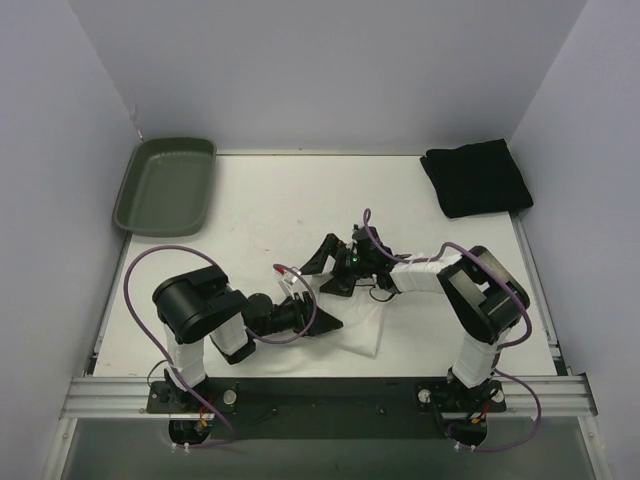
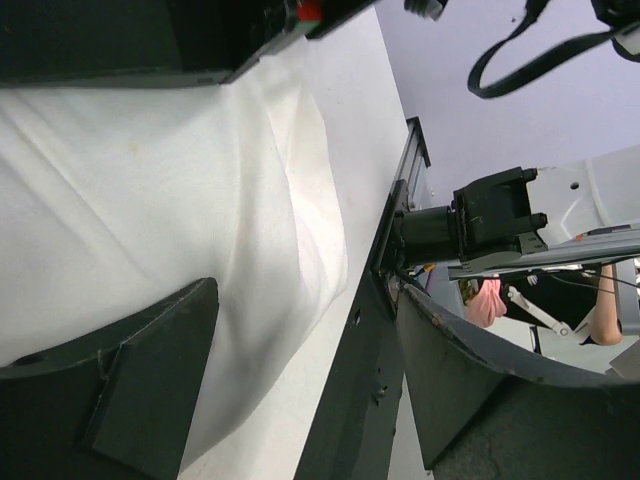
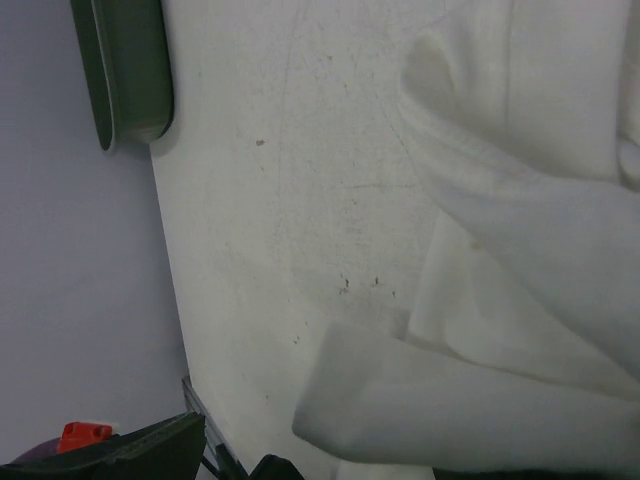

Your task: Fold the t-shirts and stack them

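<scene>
The black t-shirt (image 1: 475, 178) lies folded at the back right of the table. The white t-shirt (image 1: 362, 330) lies rumpled near the middle front, hard to tell from the white table. My left gripper (image 1: 322, 322) is low over its near edge with jaws partly shut; the left wrist view shows white cloth (image 2: 200, 200) between and under the fingers (image 2: 110, 390). My right gripper (image 1: 328, 268) is open just behind it. In the right wrist view a rolled fold of white cloth (image 3: 450, 410) lies over one finger, and the other finger (image 3: 120, 455) is bare.
A dark green plastic tray (image 1: 165, 185) stands at the back left, also showing in the right wrist view (image 3: 125, 70). Grey walls close in the table on three sides. A metal rail (image 1: 330, 390) carrying the arm bases runs along the near edge.
</scene>
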Motion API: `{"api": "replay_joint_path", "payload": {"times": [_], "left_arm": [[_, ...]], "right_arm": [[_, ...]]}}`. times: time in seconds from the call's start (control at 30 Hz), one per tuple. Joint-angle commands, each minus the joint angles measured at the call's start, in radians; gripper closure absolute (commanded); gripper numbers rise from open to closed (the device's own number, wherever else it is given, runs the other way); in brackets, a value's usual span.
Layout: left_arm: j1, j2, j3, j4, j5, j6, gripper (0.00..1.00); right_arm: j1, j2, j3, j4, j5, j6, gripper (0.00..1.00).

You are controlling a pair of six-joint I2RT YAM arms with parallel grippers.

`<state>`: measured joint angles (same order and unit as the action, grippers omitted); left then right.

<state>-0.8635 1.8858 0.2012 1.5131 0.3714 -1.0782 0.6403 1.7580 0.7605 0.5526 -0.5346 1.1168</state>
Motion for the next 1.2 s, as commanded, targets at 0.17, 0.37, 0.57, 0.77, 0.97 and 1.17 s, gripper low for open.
{"api": "replay_joint_path", "payload": {"times": [0.17,0.37,0.57,0.77,0.97,1.17], "left_arm": [[-0.014,0.041,-0.06,0.134,0.064,-0.019,0.18],[-0.012,0.001,-0.049,0.079,0.075,-0.017,0.18],[-0.012,-0.127,-0.026,-0.058,0.084,0.001,0.18],[-0.012,-0.286,0.029,-0.289,0.084,0.061,0.18],[-0.011,-0.375,0.121,-0.468,0.104,0.1,0.18],[-0.008,-0.491,0.3,-0.786,0.089,0.205,0.14]], "right_arm": [[-0.116,0.1,0.066,0.118,-0.036,-0.074,0.04],[-0.189,0.147,0.109,0.113,-0.041,-0.129,0.04],[-0.225,0.152,0.164,0.079,-0.047,-0.164,0.04],[-0.237,0.089,0.237,-0.034,-0.024,-0.219,0.03],[-0.257,-0.044,0.361,-0.25,0.057,-0.32,0.02],[-0.249,-0.259,0.419,-0.519,0.223,-0.482,0.0]]}}
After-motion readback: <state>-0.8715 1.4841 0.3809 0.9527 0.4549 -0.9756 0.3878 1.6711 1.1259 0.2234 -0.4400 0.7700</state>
